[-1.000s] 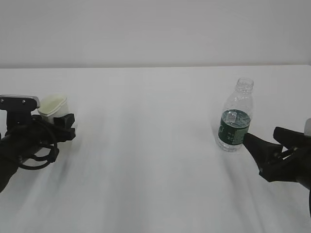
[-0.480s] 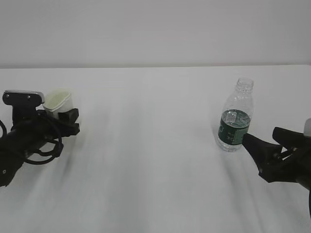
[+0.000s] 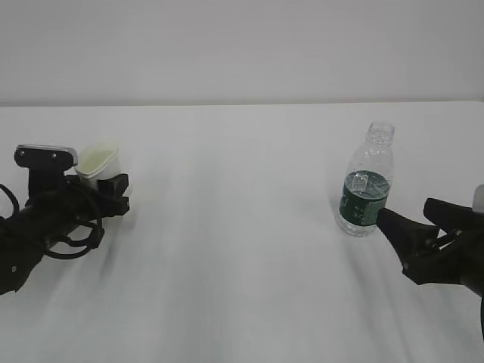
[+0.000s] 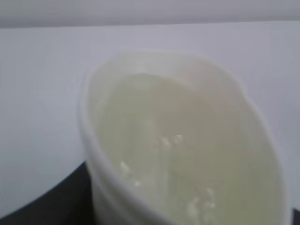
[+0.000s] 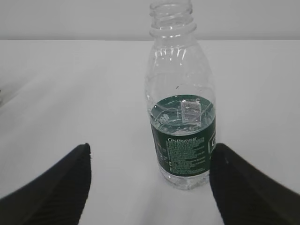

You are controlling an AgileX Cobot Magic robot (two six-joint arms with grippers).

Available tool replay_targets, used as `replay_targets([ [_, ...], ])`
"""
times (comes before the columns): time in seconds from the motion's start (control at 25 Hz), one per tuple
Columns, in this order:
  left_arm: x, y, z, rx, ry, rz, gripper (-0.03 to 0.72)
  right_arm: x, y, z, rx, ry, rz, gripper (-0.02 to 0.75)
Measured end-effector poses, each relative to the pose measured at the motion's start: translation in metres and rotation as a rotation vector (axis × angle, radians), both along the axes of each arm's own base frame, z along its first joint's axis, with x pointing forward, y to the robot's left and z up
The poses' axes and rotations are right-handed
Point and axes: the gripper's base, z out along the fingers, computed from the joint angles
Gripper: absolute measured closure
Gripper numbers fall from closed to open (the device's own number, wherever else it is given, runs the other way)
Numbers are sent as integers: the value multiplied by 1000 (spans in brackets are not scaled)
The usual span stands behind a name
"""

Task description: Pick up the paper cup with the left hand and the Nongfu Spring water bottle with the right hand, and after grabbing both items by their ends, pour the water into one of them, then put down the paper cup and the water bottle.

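Fingers of our left hand (image 3: 113, 193) clasp the paper cup (image 3: 98, 161) at the left edge of the exterior view; it is white with a pale yellowish inside, and has shifted rightward since a second ago. At lower right, our right hand (image 3: 401, 227) waits open just beside the clear, green-banded C'estbon water bottle (image 3: 366, 181), unmoved. Our left wrist view is filled by the cup's (image 4: 178, 150) blurred interior. Our right wrist view centres the capless bottle (image 5: 182, 103) between spread fingers (image 5: 56, 187).

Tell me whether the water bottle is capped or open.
Open. The C'estbon water bottle stands upright on the table with a bare threaded neck and no cap, in both the right wrist and exterior views.
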Motion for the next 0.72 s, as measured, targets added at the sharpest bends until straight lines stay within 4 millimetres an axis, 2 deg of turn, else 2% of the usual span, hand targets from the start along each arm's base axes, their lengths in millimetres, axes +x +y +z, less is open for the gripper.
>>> replay_targets([
  [0.12, -1, 0, -7, 3, 13, 0, 270, 0, 0, 0, 0, 0, 0, 149],
  [0.48, -1, -1, -7, 4, 10, -13, 270, 0, 0, 0, 0, 0, 0, 149],
  [0.72, -2, -4, -7, 10, 9, -50, 155, 0, 0, 0, 2, 1, -1, 149],
])
